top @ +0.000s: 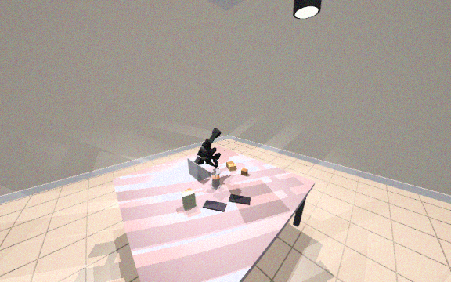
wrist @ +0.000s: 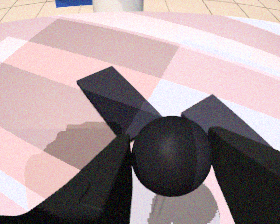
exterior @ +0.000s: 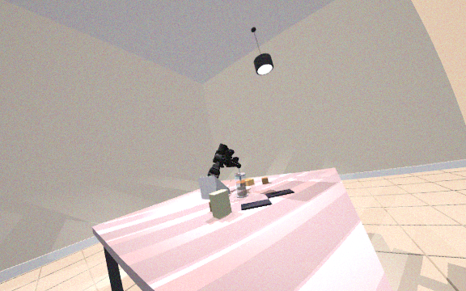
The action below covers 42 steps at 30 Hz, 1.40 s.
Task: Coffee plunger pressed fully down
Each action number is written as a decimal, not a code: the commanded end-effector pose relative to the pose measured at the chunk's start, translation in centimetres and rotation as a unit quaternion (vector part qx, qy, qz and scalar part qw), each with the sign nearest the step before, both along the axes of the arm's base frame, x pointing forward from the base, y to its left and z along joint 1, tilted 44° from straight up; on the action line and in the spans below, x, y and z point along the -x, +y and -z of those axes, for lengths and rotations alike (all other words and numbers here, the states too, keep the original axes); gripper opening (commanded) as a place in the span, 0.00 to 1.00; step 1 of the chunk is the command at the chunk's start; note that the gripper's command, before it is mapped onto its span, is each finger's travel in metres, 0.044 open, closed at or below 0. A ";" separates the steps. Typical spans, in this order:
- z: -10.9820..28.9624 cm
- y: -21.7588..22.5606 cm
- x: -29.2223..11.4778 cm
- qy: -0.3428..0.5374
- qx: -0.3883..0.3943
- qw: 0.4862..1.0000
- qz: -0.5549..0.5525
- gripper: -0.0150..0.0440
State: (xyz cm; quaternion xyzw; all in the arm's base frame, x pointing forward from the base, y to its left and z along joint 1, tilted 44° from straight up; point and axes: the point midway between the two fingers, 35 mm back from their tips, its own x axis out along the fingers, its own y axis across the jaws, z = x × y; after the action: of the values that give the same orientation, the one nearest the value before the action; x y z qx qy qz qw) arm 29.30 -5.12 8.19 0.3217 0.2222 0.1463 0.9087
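The coffee press (top: 215, 182) (exterior: 241, 190) is a clear glass cylinder with an orange-brown band inside. It stands upright on the pink-and-white table. Its plunger knob (wrist: 171, 167) is a black ball. My gripper (top: 217, 165) (exterior: 239, 166) (wrist: 169, 141) is shut on the knob, one finger on each side of it. The gripper is just above the press, and a short length of thin rod shows under it in the exterior view. In the wrist view the knob hides most of the press below.
A grey upright panel (top: 198, 171) (exterior: 207, 188) stands close beside the press and arm. A green box (top: 189, 200) (exterior: 220, 204) and two dark slabs (top: 214, 205) (top: 239, 199) lie on the press's other side. A yellow block (top: 231, 166) and a brown cube (top: 244, 171) are nearby.
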 end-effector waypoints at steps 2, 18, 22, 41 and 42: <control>1.7 1.6 0.4 0.027 -0.023 0.999 -0.013 0.47; 1.8 1.4 -0.3 0.027 -0.023 0.999 -0.014 0.47; 1.8 1.3 -0.3 0.027 -0.023 0.999 -0.014 0.47; 1.9 1.1 -0.4 0.026 -0.022 0.999 -0.014 0.47; 1.9 1.1 -0.4 0.026 -0.022 0.999 -0.014 0.47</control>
State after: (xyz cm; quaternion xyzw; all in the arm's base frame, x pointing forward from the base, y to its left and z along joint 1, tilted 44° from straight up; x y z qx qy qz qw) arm 29.81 -4.31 6.58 0.3388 0.2412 0.1515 0.8967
